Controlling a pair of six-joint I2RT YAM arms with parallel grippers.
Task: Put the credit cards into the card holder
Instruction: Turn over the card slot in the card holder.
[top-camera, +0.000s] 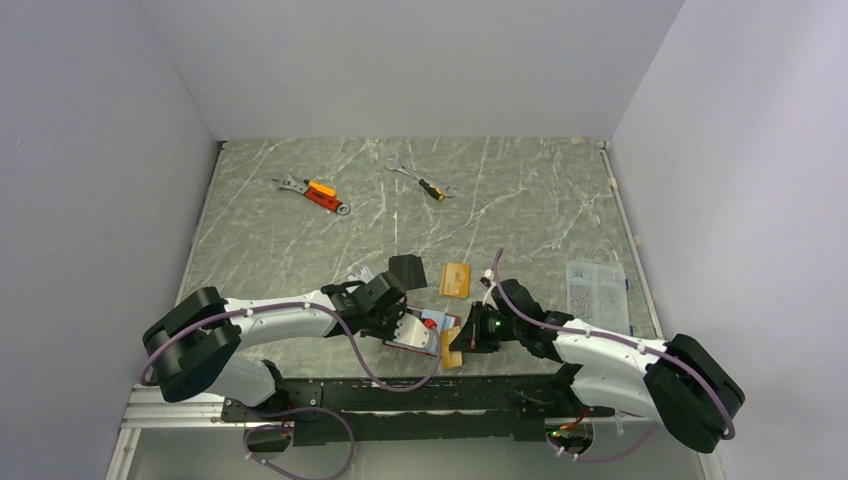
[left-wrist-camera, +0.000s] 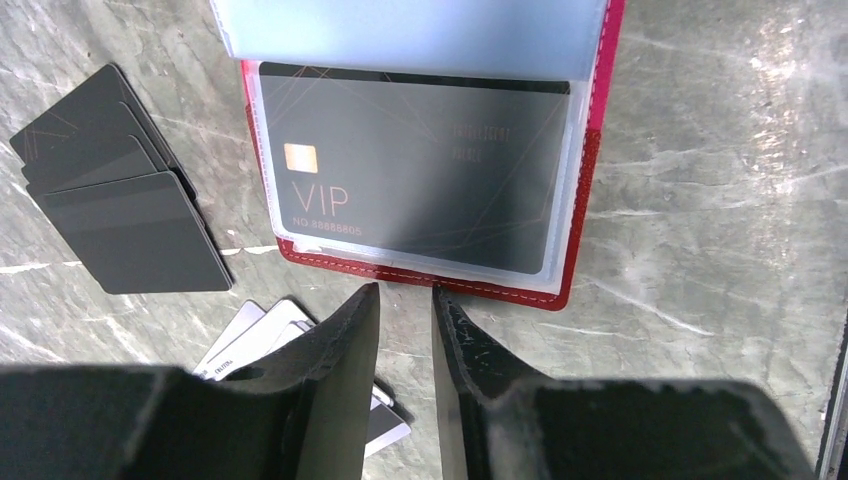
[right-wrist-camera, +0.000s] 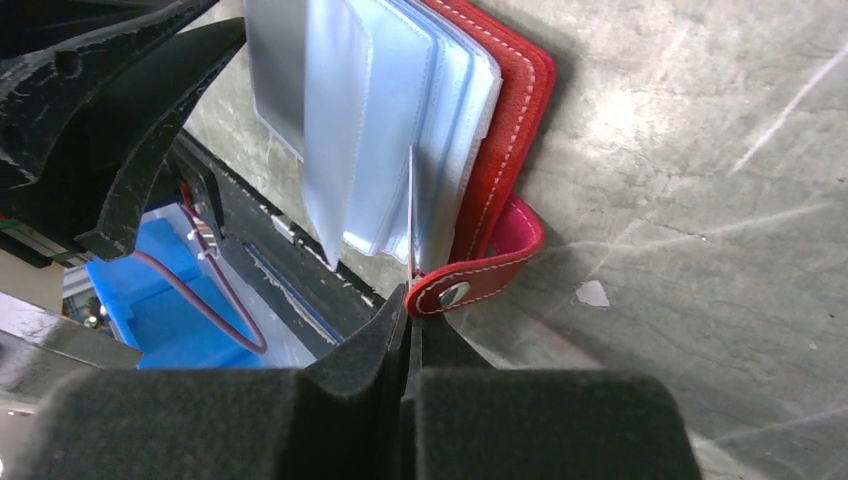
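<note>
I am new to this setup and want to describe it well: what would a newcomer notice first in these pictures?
The red holder lies open just ahead of the left gripper, with a black VIP card showing in its clear pocket. The right gripper is shut on what looks like a thin card, seen edge-on among the holder's pockets. A fan of dark cards lies left of the holder in the left wrist view.

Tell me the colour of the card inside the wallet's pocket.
The card is black with copper VIP lettering, clearest in the left wrist view.
</note>
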